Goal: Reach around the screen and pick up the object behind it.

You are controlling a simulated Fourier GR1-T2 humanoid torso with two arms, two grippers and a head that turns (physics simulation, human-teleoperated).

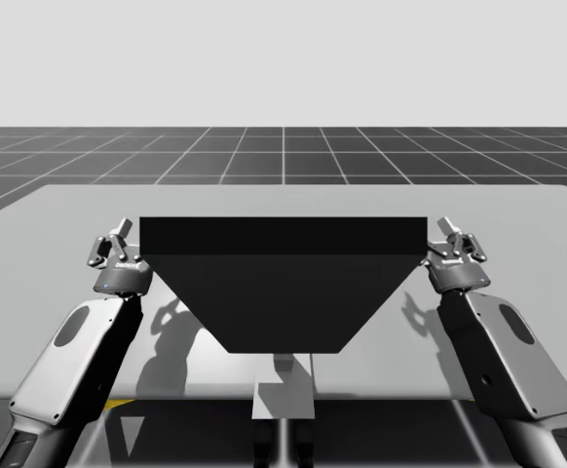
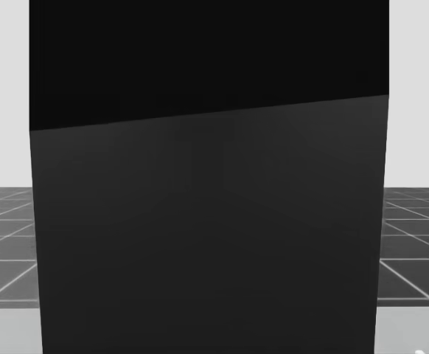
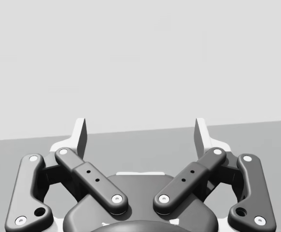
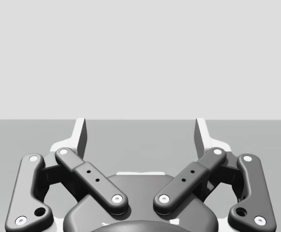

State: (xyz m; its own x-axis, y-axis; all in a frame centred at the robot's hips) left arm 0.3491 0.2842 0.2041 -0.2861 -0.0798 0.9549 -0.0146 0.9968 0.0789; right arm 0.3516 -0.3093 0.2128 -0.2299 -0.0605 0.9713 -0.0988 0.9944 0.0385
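You're flanking the flat black screen (image 1: 283,283) with left claw (image 1: 111,244) and right claw (image 1: 457,241), both gaping empty, neither looking nearer the object hiding behind it.

Black screen (image 1: 283,283) (matte), grey table (image 1: 59,244), grid-lined floor (image 1: 283,151).

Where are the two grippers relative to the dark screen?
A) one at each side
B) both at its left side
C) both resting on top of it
A: the left gripper stands beside the left edge of the screen, the right gripper beside its right edge.
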